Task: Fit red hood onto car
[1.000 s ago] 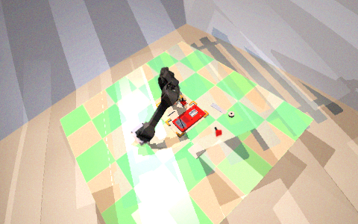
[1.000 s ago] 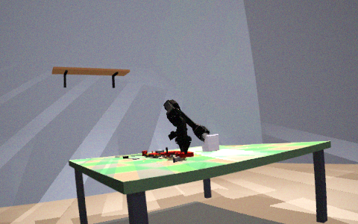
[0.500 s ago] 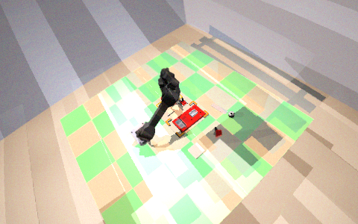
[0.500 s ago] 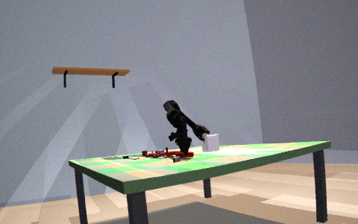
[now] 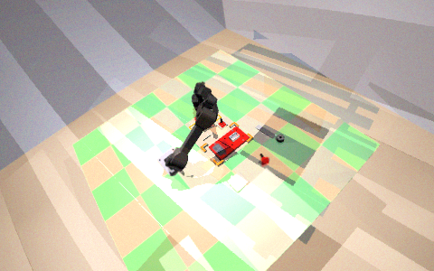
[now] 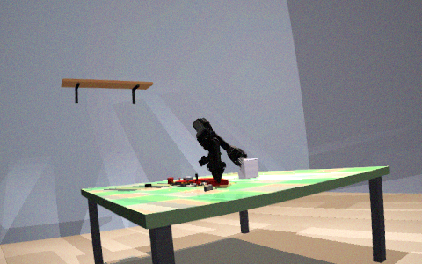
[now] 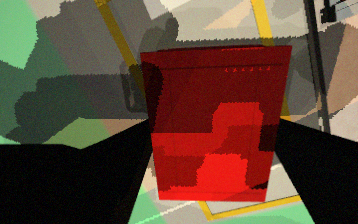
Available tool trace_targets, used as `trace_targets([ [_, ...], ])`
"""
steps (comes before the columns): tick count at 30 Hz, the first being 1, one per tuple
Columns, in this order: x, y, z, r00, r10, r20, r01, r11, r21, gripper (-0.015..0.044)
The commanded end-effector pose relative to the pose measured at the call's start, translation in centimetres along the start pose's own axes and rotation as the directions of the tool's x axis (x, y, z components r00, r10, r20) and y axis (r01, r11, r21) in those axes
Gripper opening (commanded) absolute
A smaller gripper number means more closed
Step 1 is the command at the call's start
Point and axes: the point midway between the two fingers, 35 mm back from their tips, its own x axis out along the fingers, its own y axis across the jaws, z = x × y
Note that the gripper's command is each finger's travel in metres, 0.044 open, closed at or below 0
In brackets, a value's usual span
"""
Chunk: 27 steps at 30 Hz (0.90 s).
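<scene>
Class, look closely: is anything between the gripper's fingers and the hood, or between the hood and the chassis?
Nothing visible separates the gripper from the hood; its fingers meet both sides. Toward the chassis, I see no tall obstacle, only the jig's low orange corner at its edge.

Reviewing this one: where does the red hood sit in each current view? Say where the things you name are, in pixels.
Top: mostly hidden beneath the arm, left of the chassis point(image 5: 238, 136); can't pin it down.
Exterior: low centre, below the pincer point(image 6: 217, 179), not separable from the other red parts.
Wrist: centre, the hood point(image 7: 205, 120) between the fingers.
Shared landmark: the green-checked tabletop point(image 5: 117, 199) point(image 6: 311, 176) point(image 7: 5, 35).
</scene>
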Motion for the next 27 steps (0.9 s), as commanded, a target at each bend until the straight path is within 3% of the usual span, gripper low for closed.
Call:
trace_targets([
  [1,-0.2,0.0,0.0,1.0,0.0,0.0,0.0,1.0,0.001,0.019],
  [8,-1.4,0.0,0.0,1.0,0.001,-0.001,-0.001,1.0,0.001,0.0006],
  [27,-7.6,0.1,0.0,1.0,0.003,-0.003,-0.003,1.0,0.0,0.0],
])
